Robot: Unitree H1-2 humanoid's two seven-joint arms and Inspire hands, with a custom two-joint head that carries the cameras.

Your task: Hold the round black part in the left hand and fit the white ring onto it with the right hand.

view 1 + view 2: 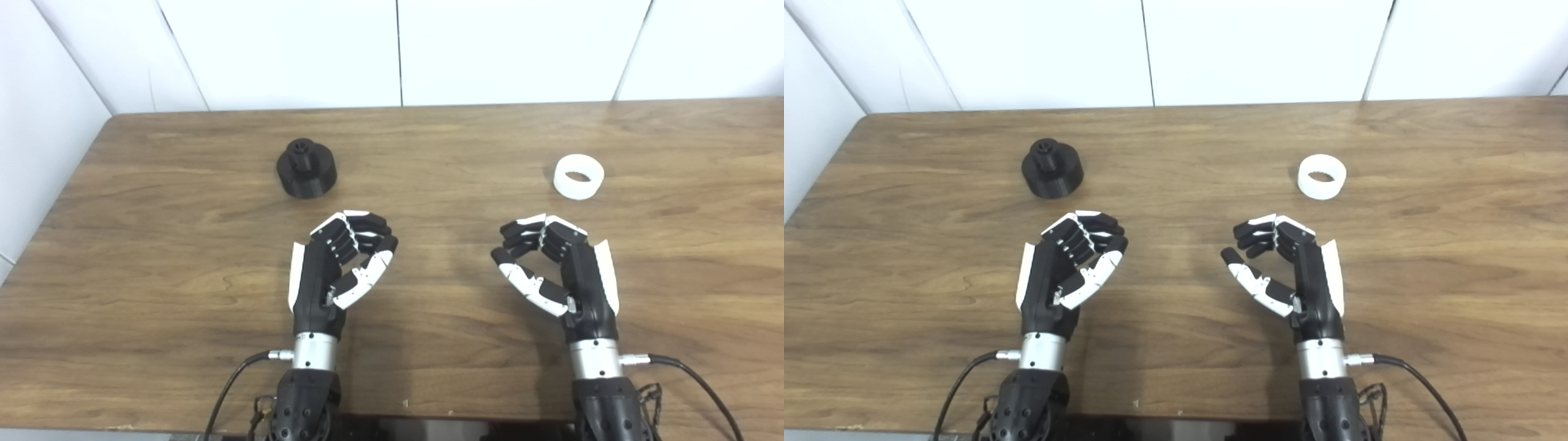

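The round black part [306,168], a squat disc with a small knob on top, stands on the wooden table [429,343] at the far left. The white ring [578,176] lies flat at the far right, its hole facing up. My left hand [343,260] hovers near the table's front, below and a little right of the black part, fingers curled but apart from the thumb, holding nothing. My right hand [551,263] mirrors it, below and left of the ring, also curled, open and holding nothing. Neither hand touches either object.
White wall panels [398,49] rise behind the table's far edge and along the left side. Cables [233,380] trail from both wrists at the front edge.
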